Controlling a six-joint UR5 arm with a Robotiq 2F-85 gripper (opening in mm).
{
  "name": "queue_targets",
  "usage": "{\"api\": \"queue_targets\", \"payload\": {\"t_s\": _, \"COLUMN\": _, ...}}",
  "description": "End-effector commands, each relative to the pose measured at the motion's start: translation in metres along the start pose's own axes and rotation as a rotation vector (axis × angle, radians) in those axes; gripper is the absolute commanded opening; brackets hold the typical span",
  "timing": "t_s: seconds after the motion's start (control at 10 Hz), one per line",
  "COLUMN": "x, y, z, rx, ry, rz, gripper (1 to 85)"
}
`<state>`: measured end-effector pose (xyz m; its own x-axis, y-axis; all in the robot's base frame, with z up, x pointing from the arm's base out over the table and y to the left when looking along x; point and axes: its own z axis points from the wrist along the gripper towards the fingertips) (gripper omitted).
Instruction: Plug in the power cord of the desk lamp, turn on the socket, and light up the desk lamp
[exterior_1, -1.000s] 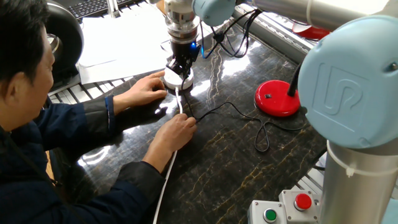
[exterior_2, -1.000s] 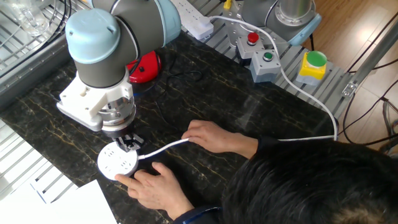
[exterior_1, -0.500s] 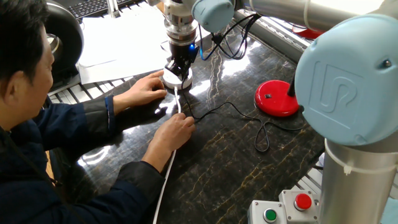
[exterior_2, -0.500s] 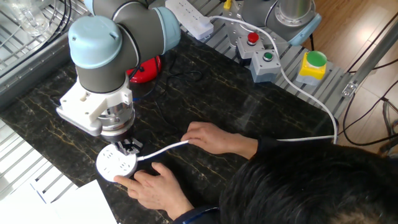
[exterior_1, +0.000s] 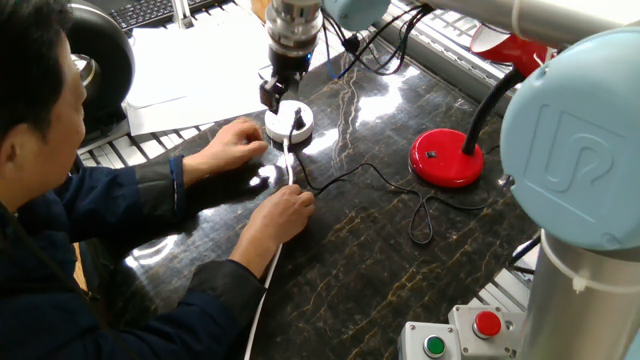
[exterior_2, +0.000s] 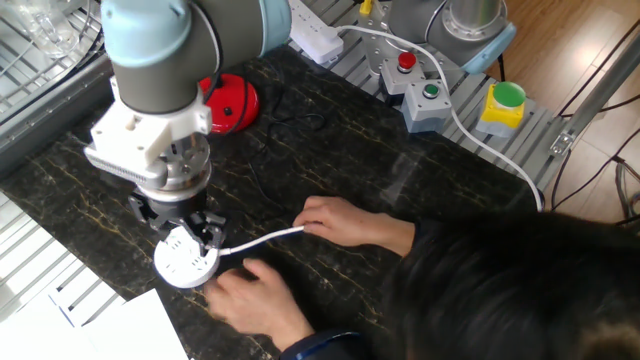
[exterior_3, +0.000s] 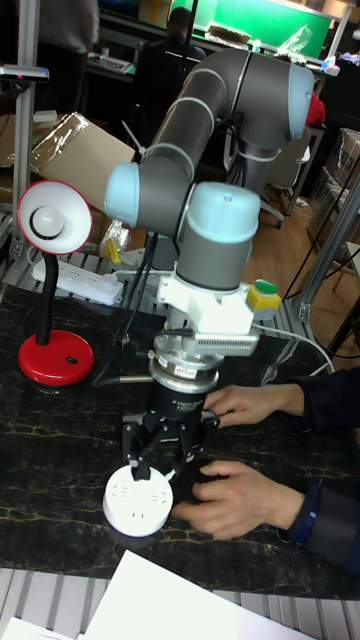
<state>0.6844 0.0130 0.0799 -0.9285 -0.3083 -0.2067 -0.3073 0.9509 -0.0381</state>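
The round white socket (exterior_1: 282, 128) lies on the dark table, steadied by a person's hand (exterior_1: 232, 142). A small black plug (exterior_1: 297, 121) stands in its top, and the thin black power cord (exterior_1: 370, 172) runs from there to the red base (exterior_1: 447, 158) of the desk lamp. The lamp's red shade (exterior_3: 50, 222) rises on a black gooseneck. My gripper (exterior_3: 160, 448) hovers just above the socket (exterior_3: 138, 500), open, nothing between its fingers. In the other fixed view the gripper (exterior_2: 182, 225) partly covers the socket (exterior_2: 180, 270).
The person's second hand (exterior_1: 287, 208) holds the thick white cable (exterior_1: 268, 275). A rectangular white power strip (exterior_2: 310, 28) and button boxes (exterior_2: 420, 95) sit at the table's far side. White paper (exterior_1: 200, 60) lies beyond the socket.
My gripper has lifted straight up off the socket and let go of the plug, which stays standing in the socket. The person's hands have hardly moved.
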Motion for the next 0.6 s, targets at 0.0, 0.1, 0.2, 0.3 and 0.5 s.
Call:
{"api": "queue_targets", "payload": {"t_s": 0.0, "x": -0.013, "y": -0.004, "z": -0.015, "rx": 0.011, "ry": 0.011, "rz": 0.035, "gripper": 45.0}}
{"api": "queue_targets", "payload": {"t_s": 0.1, "x": -0.026, "y": -0.002, "z": -0.014, "rx": 0.006, "ry": 0.007, "rz": 0.101, "gripper": 2.0}}
{"api": "queue_targets", "payload": {"t_s": 0.2, "x": -0.027, "y": -0.006, "z": -0.012, "rx": 0.022, "ry": 0.024, "rz": 0.085, "gripper": 1.7}}
{"api": "queue_targets", "payload": {"t_s": 0.3, "x": -0.032, "y": -0.007, "z": -0.01, "rx": 0.031, "ry": 0.02, "rz": 0.054, "gripper": 1.7}}
{"api": "queue_targets", "payload": {"t_s": 0.5, "x": -0.025, "y": -0.017, "z": 0.002, "rx": 0.065, "ry": 0.04, "rz": 0.004, "gripper": 1.7}}
